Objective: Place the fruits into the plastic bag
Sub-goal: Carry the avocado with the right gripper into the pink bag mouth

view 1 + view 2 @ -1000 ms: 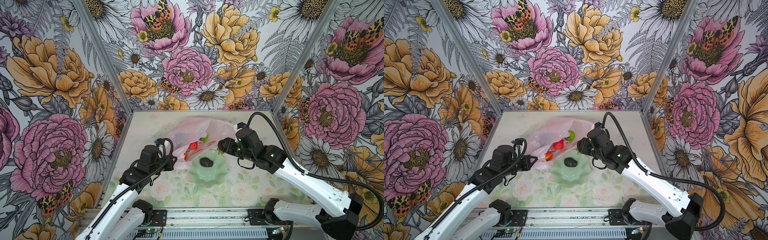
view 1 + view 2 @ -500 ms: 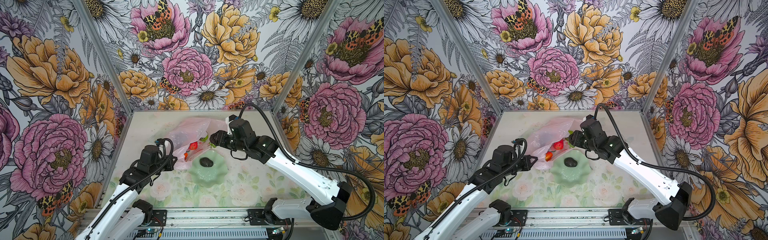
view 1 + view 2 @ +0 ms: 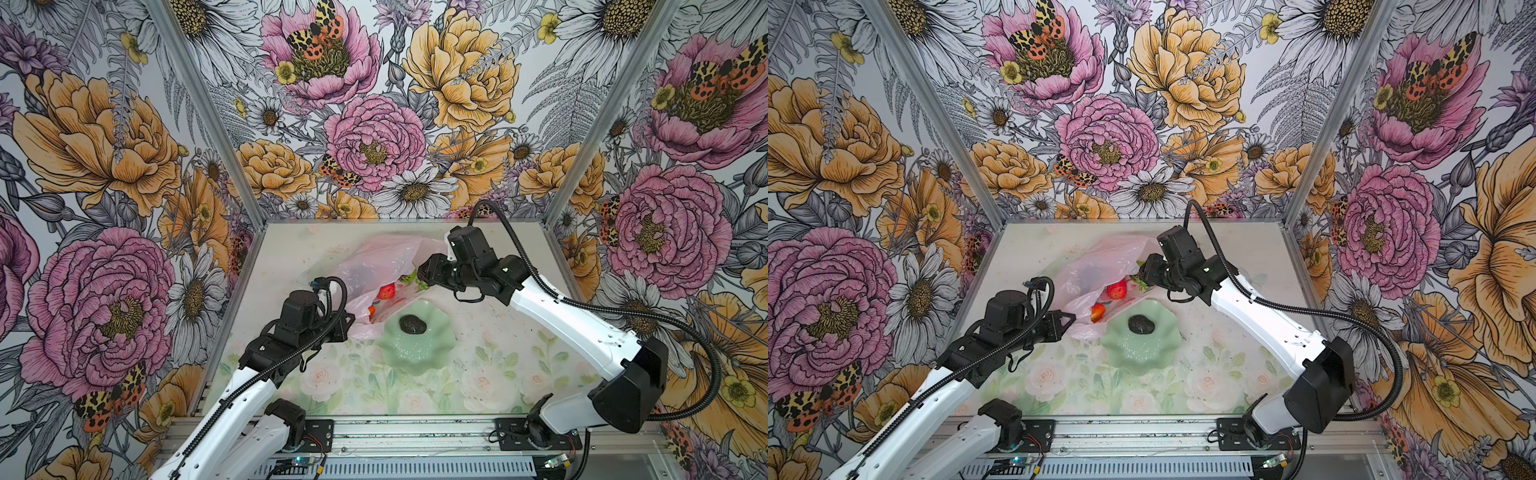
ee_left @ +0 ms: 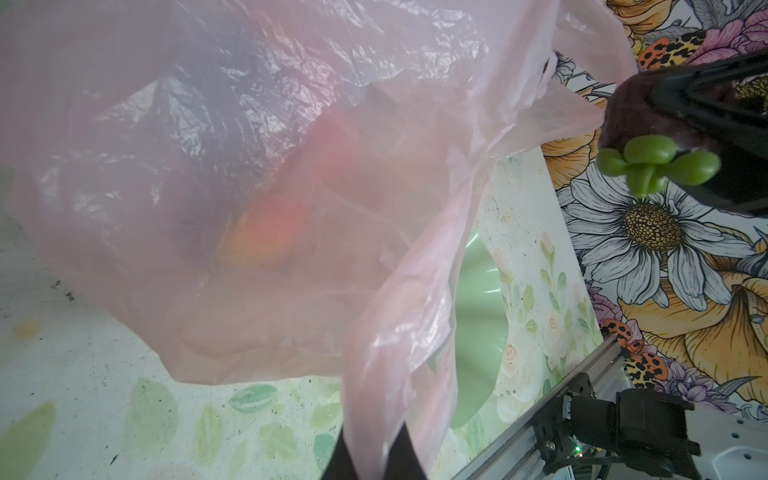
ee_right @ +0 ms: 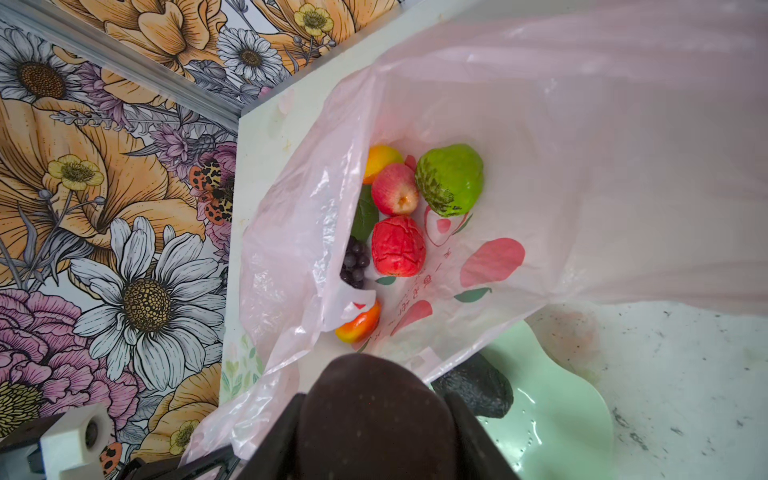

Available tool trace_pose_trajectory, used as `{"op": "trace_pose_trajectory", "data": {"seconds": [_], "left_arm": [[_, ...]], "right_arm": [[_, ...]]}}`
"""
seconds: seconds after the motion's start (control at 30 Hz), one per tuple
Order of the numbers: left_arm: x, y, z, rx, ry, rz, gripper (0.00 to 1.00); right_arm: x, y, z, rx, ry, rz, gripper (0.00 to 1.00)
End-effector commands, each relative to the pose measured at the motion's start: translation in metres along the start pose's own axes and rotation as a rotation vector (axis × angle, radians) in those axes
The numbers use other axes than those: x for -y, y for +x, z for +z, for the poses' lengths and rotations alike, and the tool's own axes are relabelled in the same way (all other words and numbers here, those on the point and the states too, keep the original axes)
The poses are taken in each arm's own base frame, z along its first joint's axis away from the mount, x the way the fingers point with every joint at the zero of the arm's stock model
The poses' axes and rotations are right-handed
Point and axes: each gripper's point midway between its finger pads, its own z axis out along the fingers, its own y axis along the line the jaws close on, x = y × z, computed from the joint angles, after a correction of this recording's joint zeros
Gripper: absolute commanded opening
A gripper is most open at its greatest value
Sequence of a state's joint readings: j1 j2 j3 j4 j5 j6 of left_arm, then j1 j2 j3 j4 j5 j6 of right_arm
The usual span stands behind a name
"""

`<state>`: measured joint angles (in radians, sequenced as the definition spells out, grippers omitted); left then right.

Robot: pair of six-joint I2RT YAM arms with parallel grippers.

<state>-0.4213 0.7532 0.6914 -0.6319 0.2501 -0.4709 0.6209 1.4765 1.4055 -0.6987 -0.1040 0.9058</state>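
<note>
The pale pink plastic bag (image 3: 374, 257) (image 5: 582, 145) lies open at the back of the table. My left gripper (image 3: 351, 322) (image 4: 374, 453) is shut on its near edge and holds the mouth up. Inside lie several fruits: a bumpy green one (image 5: 451, 178), a pink-red ball (image 5: 395, 189), a glossy red one (image 5: 398, 245), grapes (image 5: 355, 262) and an orange-red one (image 5: 359, 326). My right gripper (image 3: 422, 276) (image 5: 376, 415) is shut on a dark maroon fruit (image 4: 623, 116) with green leaves, just above the bag's mouth. A blackish lump (image 3: 412, 324) (image 5: 478, 390) rests in the dish.
The pale green scalloped dish (image 3: 415, 353) (image 3: 1142, 353) stands in front of the bag, its far rim touching the plastic. Floral walls close in the table on three sides, and a metal rail (image 3: 415, 432) runs along the front.
My right gripper has carried the dark maroon fruit leftward and back, from beside the dish to over the bag's mouth. The left gripper and the bag have stayed put.
</note>
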Motion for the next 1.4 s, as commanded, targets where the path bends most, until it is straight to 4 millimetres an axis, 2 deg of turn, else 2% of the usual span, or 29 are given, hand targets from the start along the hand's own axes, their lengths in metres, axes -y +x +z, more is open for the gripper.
{"op": "trace_pose_trajectory", "data": {"seconds": [0.0,0.2,0.53,1.1,1.37], "left_arm": [[-0.002,0.0,-0.002,0.013,-0.013,0.02,0.0],[-0.002,0.0,-0.001,0.015,-0.016,0.021,0.0],[-0.003,0.0,-0.002,0.017,-0.02,0.021,0.0],[-0.004,0.0,-0.003,0.02,-0.031,0.025,0.0],[-0.003,0.001,-0.002,0.017,-0.03,0.028,0.0]], "right_arm": [[-0.006,-0.01,0.002,-0.008,-0.031,-0.004,0.34],[0.006,-0.011,0.02,-0.045,-0.004,0.014,0.34],[0.002,-0.011,0.056,-0.093,-0.013,0.048,0.34],[-0.026,-0.002,0.113,-0.145,-0.113,0.156,0.34],[-0.039,-0.008,0.139,-0.134,-0.153,0.232,0.34]]}}
